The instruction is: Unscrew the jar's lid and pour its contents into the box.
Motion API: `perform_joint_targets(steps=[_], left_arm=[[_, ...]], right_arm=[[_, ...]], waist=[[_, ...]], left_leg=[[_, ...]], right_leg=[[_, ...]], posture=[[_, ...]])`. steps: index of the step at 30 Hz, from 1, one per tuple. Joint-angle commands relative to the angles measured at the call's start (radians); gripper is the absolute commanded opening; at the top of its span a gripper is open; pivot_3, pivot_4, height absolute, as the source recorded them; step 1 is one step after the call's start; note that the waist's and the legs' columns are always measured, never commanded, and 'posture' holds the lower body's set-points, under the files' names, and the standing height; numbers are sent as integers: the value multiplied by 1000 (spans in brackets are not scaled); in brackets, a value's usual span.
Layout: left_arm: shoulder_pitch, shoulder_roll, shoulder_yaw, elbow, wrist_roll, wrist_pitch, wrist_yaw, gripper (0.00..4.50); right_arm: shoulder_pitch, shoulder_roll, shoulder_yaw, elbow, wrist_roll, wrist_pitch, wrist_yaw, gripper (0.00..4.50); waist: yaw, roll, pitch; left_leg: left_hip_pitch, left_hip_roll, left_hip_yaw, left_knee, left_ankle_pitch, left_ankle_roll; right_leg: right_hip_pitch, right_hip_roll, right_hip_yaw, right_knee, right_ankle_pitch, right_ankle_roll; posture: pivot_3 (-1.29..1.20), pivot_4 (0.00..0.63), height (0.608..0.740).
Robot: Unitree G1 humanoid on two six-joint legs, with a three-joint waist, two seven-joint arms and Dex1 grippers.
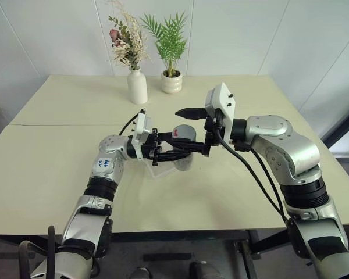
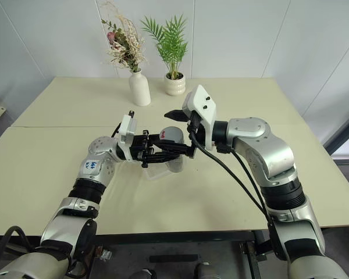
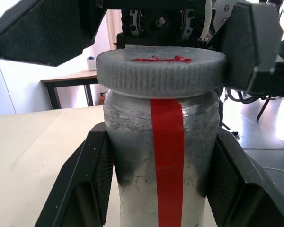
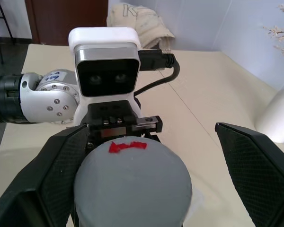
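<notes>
My left gripper is shut on the silvery-grey jar, which has a red stripe down its side, and holds it above the table. One black finger presses each side of the jar's body. The round grey lid, marked with a red scrap, sits on the jar's top. My right gripper stands open, its two fingers set either side of the lid, one close against it and the other well apart. The box, a clear shallow tray, lies on the table just below the jar.
A white vase with dried flowers and a white pot with a green plant stand at the table's far edge. The beige table spreads wide on both sides of the arms.
</notes>
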Motion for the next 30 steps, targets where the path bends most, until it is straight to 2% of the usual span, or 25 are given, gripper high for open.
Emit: perform_joint_targets(steps=[1,16,30], left_arm=[[-11,3,2,-29,0,-9,-10,2211],[-16,6,7,-19,4,-10,-8,2211],[-28,2,7,-4,9,-16,-10,2211]], right_arm=[[-22,-21,-28,-8,-11,-21,3,4469],[21,-112,-66,-64,9,12,18,4469],[23,-72,-63,-100,67,45,6,4469]], waist=[[0,0,0],[0,0,0],[0,0,0]], left_leg=[[0,0,0,0,0,0],[0,0,0,0,0,0],[0,0,0,0,0,0]], right_leg=[[0,0,0,0,0,0],[0,0,0,0,0,0],[0,0,0,0,0,0]], posture=[[0,150,740],[0,150,740],[0,150,740]])
